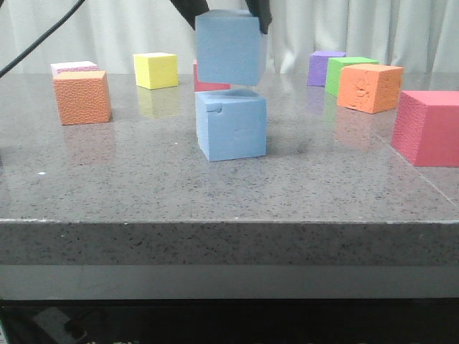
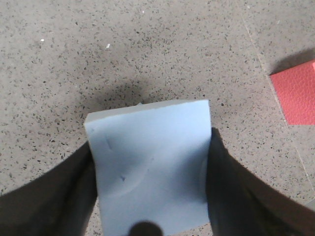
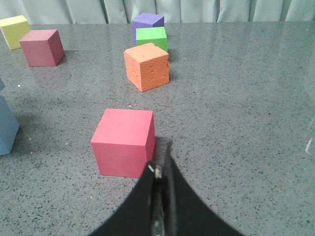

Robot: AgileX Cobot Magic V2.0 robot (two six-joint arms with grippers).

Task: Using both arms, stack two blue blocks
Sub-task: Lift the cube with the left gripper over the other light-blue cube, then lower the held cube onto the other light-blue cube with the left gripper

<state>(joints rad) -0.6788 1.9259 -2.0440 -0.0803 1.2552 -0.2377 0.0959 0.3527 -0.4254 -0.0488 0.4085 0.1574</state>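
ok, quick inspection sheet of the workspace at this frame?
Surface: grey speckled stone tabletop, dry, bare in front.
Job's things: plain light blue foam cube held in the air just above the notched light blue foam cube; gap visible.
Clutter: two orange, yellow, purple, green, pink foam cubes; a red one behind the stack.
Claws: left claw shut on the plain cube; right claw shut, empty.
Cables: black cable, upper left.
Surroundings: pale curtain.

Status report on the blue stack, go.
Left gripper shut on upper blue block, hanging just above lower blue block, not yet seated. Right gripper shut, empty, by pink cube. Nothing between blocks.
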